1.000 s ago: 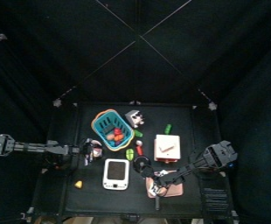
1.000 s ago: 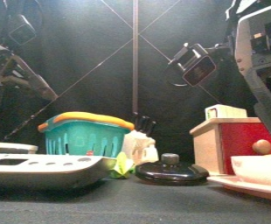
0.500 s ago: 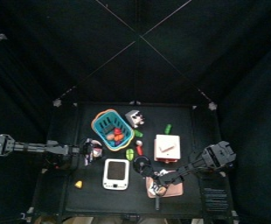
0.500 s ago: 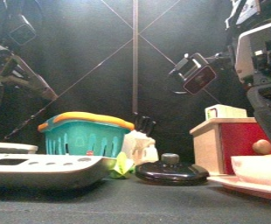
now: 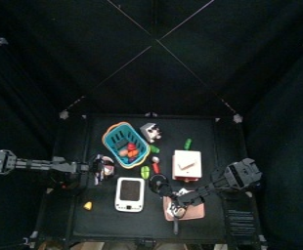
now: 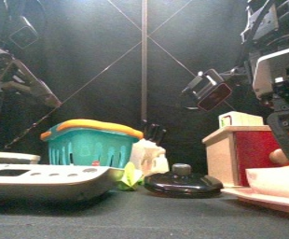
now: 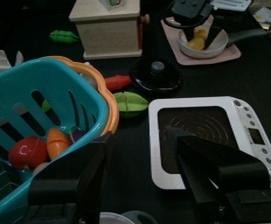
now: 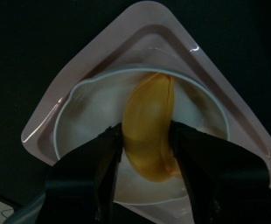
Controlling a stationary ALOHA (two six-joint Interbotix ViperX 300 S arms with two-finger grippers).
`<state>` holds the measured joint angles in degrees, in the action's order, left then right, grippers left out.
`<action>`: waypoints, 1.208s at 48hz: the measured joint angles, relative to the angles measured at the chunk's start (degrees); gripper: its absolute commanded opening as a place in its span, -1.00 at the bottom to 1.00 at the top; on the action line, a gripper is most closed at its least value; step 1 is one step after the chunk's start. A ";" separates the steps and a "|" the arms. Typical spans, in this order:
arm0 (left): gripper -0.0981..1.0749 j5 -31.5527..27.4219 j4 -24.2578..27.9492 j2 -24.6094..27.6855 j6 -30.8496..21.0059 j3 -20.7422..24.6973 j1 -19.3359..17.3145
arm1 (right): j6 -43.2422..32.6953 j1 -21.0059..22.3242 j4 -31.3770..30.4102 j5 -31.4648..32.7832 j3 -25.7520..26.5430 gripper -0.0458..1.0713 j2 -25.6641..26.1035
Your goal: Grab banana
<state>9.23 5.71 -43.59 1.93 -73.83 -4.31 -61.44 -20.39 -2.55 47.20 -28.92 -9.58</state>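
The banana (image 8: 149, 118) is a pale yellow-orange blob lying in a white bowl (image 8: 91, 114) on a pink plate (image 8: 73, 83) at the table's front right. My right gripper (image 8: 152, 137) is down over the bowl, open, with one jaw on each side of the banana. In the top view it (image 5: 183, 200) covers the bowl. The left wrist view shows the banana (image 7: 198, 37) far off under that gripper. My left gripper (image 7: 144, 175) is open and empty, hovering beside the teal basket (image 7: 38, 105) at the left.
A white toy hob lies at front centre. A red and white box (image 5: 186, 163) stands behind the plate. A black lid (image 7: 158, 77) and a green piece (image 7: 132, 103) lie between basket and box. A tiny bright-yellow piece (image 5: 88, 206) lies front left.
My right arm has come lower over the pink plate, as the front view shows. The left arm has not moved.
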 measured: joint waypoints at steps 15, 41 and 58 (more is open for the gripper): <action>0.65 0.09 0.00 -0.09 0.00 0.00 0.00 | 0.09 0.00 -0.62 0.00 0.00 0.21 0.00; 0.65 0.09 0.00 -0.09 0.00 0.00 0.00 | -0.18 0.26 -1.58 3.69 2.55 0.18 3.78; 0.65 0.00 0.00 -0.09 0.00 0.00 0.00 | -0.09 0.35 -1.58 3.69 2.55 0.18 3.78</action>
<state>9.23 5.71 -43.68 1.93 -73.83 -4.31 -61.52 -20.04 -4.13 50.89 -26.37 -5.80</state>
